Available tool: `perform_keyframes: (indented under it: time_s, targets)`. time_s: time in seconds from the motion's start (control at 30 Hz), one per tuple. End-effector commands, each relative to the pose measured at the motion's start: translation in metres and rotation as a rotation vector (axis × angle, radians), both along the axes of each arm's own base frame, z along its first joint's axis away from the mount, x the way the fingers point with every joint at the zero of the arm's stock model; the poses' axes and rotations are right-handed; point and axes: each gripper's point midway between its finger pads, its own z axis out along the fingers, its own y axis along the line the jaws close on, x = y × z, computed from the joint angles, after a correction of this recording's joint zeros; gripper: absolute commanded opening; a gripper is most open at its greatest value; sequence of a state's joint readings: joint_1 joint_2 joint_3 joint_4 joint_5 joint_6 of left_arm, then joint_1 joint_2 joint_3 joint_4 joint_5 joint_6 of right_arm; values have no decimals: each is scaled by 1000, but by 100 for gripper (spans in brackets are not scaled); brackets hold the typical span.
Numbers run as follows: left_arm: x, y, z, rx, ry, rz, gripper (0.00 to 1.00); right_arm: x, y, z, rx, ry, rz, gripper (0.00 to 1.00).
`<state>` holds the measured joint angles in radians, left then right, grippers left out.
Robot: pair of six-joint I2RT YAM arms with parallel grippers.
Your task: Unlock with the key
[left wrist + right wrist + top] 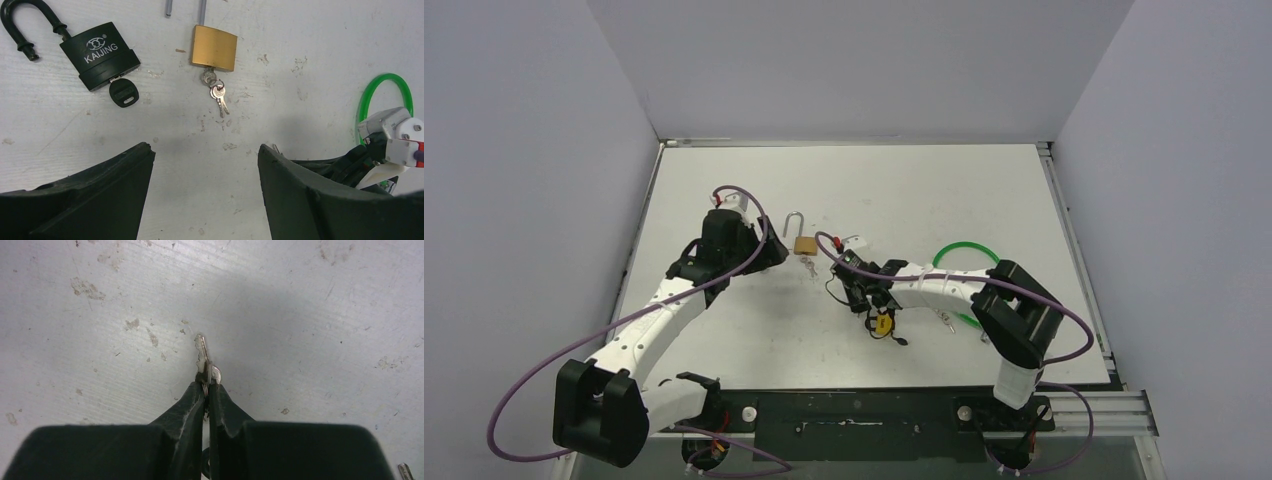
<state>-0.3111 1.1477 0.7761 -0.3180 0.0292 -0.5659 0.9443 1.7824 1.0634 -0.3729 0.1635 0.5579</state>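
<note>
- The right gripper (206,385) has its fingers (192,400) pinched shut on a small silver key (201,352). They hold it by the head, with the blade sticking out in front, over bare table (924,190).
- So the pick-up looks done. As far as I can judge, what remains is carrying the key to a keyway, pushing it in and turning it.
- The left gripper (205,150) hangs with its fingers spread wide and nothing between them, looking down on two of the locks.
- The brass padlock (214,47) lies flat just beyond it, with a small bunch of keys (216,90) at its keyway. One leg of its shackle stops short, off to the side of the body, so I'd say it is already sprung open.
- The black padlock (102,55) lies to its side, apart from it. Its shackle is plainly swung free and a black-headed key (122,93) is in the bottom.
- Only the yellow padlock by the right gripper looks shut, and I can't tell which one the held key is meant for.
- The held key is near the brass padlock but not touching it.
- A green ring (385,82) lies off by the right arm and plays no part.
</note>
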Motion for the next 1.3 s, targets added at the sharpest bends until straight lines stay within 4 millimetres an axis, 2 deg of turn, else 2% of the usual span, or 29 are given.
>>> perform_keyframes:
  time_s: [0.0,0.1,0.3,0.5,0.7,0.8,0.9,0.97,1.2,1.27]
  targets:
    - [4,-7,14,-55,-45,-16,73,4,1,-1,23,-48,4,0]
    - [2,-17,18,-110,-46,-42,73,7,11,16,124,-111,31,0]
    - [-7,-46,29,-277,-47,-133,77,9,40,64,388,-233,115,0]
    - [-18,-77,50,-500,-106,-253,87,-10,70,112,644,-268,261,0]
    - [-29,-92,59,-593,-99,-320,88,-20,85,145,797,-280,314,0]
    - [-33,-96,59,-597,-85,-333,82,-21,88,151,827,-278,316,0]
    - [-33,-94,51,-581,-48,-305,64,-18,87,153,835,-279,297,0]
    - [-32,-92,44,-571,-20,-278,56,-17,86,155,843,-277,286,0]
    - [-31,-92,31,-561,25,-242,40,-12,84,158,860,-271,251,0]
    - [-31,-92,28,-559,35,-239,39,-11,83,158,862,-269,244,0]
